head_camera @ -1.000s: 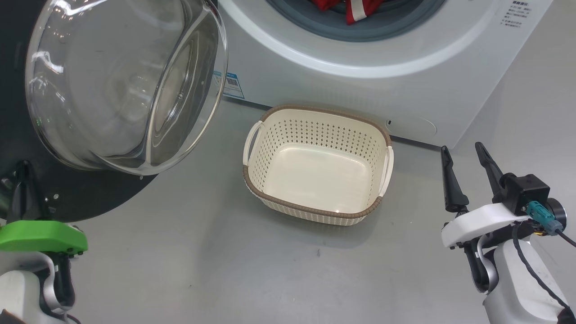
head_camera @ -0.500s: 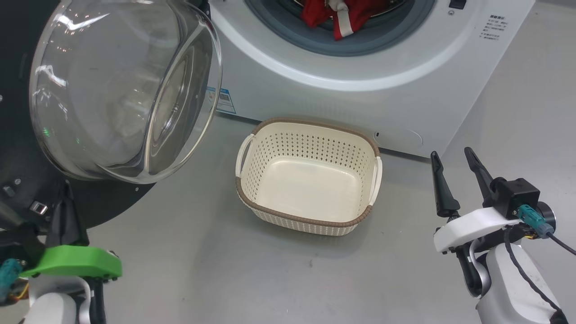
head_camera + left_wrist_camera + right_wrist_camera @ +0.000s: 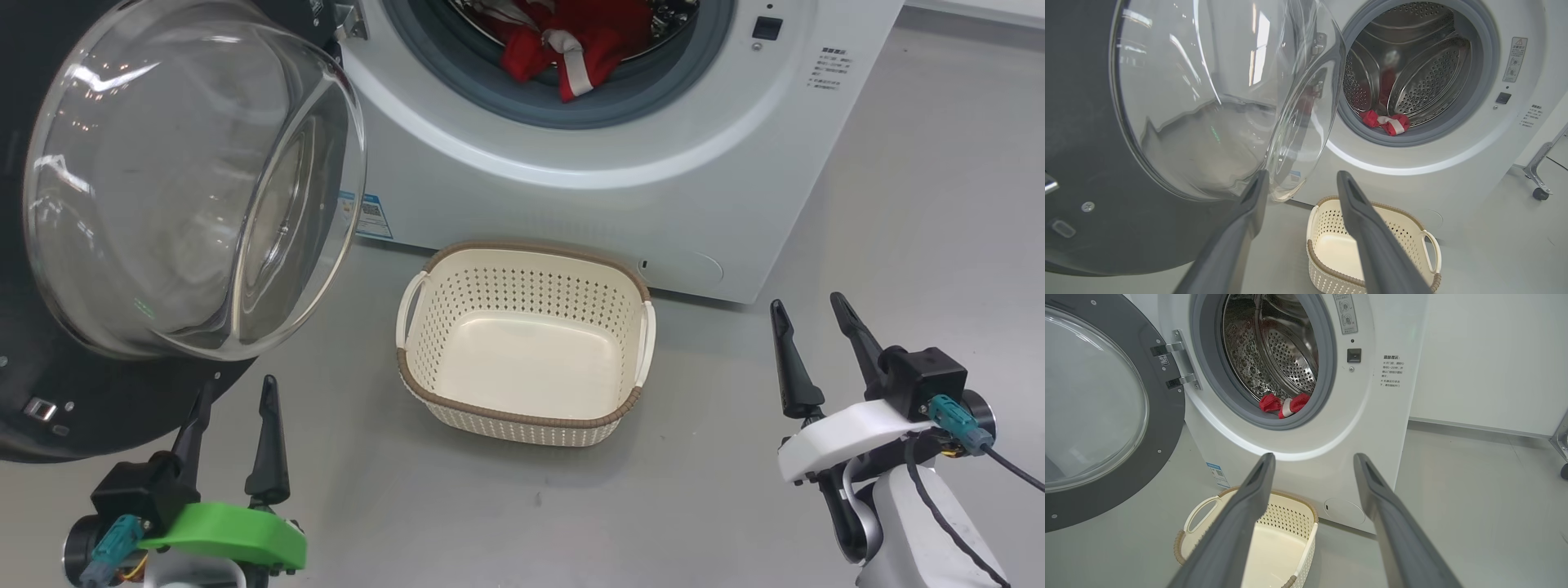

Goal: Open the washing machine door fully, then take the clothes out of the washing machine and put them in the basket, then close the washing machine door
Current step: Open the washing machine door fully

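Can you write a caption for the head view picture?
Door open, red clothes inside the washing machine, empty basket waiting in front.

Swung wide open to left: washing machine door (image 3: pixel 188 180), black rim, clear glass bowl. Red clothes (image 3: pixel 571 41) w/ white trim bunched at drum front. White washing machine (image 3: pixel 588 204); cream basket (image 3: pixel 522 249) upright on floor just in front.

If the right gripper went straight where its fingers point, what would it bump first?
Probably the front of the big white washing machine, just under its grey-sealed round opening. The right gripper seems aimed above the cream perforated basket.
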Controlling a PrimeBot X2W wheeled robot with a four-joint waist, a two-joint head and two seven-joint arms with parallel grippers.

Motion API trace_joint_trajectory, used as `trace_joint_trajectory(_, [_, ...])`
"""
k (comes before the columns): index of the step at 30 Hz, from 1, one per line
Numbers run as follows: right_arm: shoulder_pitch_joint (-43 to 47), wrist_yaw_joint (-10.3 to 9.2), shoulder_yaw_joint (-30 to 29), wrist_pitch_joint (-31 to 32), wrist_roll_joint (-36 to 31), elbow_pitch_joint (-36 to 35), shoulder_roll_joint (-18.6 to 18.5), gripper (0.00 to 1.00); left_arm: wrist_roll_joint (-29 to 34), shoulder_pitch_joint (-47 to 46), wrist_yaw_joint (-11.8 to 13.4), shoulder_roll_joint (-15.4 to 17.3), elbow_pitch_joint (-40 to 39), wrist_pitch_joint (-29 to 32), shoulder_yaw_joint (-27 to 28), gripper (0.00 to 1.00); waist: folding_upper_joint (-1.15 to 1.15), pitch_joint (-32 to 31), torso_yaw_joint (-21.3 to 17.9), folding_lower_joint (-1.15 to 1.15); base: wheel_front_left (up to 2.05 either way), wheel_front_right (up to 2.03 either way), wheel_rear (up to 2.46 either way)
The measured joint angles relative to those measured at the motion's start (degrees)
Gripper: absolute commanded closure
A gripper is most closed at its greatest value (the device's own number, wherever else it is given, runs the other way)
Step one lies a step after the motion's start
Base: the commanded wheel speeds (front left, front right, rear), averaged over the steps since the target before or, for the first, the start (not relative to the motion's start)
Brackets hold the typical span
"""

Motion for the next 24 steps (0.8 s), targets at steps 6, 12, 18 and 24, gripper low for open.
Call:
trace_joint_trajectory(6, [0.9,0.0,0.68,0.0,0.1,-0.53,0.24,0.0,0.57,1.01,-0.01,0.19,-1.63,1.21,-0.79,0.0,0.0,-0.81,-2.78,0.0,0.0,0.0,0.0])
trace_joint_trajectory(12, [1.21,0.0,2.13,0.0,0.11,-0.94,0.32,0.0,0.71,1.02,-0.48,0.6,-2.85,1.83,-0.92,0.0,0.0,-1.18,-5.76,0.0,0.0,0.0,0.0])
trace_joint_trajectory(18, [2.17,0.01,2.81,0.0,0.14,-1.44,0.4,0.0,0.78,1.02,-0.49,1.43,-3.39,2.91,-0.91,0.0,0.0,-1.43,-9.02,0.0,0.0,0.0,0.0])
trace_joint_trajectory(24, [2.43,0.01,3.79,0.0,0.33,-1.86,0.51,0.0,1.14,1.1,-0.46,2.22,-3.68,4.04,-0.85,0.0,0.0,-1.53,-12.35,0.0,0.0,0.0,0.0])
